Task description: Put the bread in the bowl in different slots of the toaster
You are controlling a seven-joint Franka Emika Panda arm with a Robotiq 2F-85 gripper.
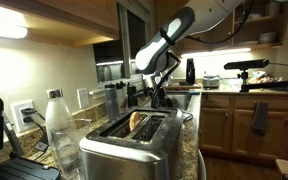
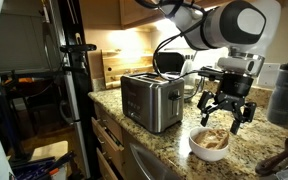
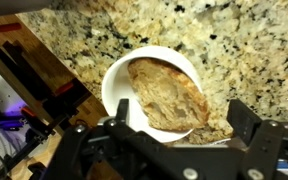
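A white bowl (image 3: pixel 119 85) sits on the speckled granite counter and holds a tan, golden-crusted slice of bread (image 3: pixel 169 95). My gripper (image 3: pixel 182 114) hangs open just above the bowl, its black fingers (image 3: pixel 242 116) either side of the slice and touching nothing. In an exterior view the gripper (image 2: pixel 224 108) hovers over the bowl (image 2: pixel 211 143), to the right of the steel toaster (image 2: pixel 149 100). From another angle the toaster (image 1: pixel 134 140) fills the foreground, with a golden-brown slice (image 1: pixel 136 122) standing in one slot; the gripper (image 1: pixel 156 90) is behind it.
A clear plastic bottle with a silver cap (image 1: pixel 56 120) stands beside the toaster. A wooden board (image 2: pixel 112 68) leans against the back wall, and a dark jug (image 2: pixel 287 90) stands at the counter's right. The counter edge (image 2: pixel 134 140) runs in front.
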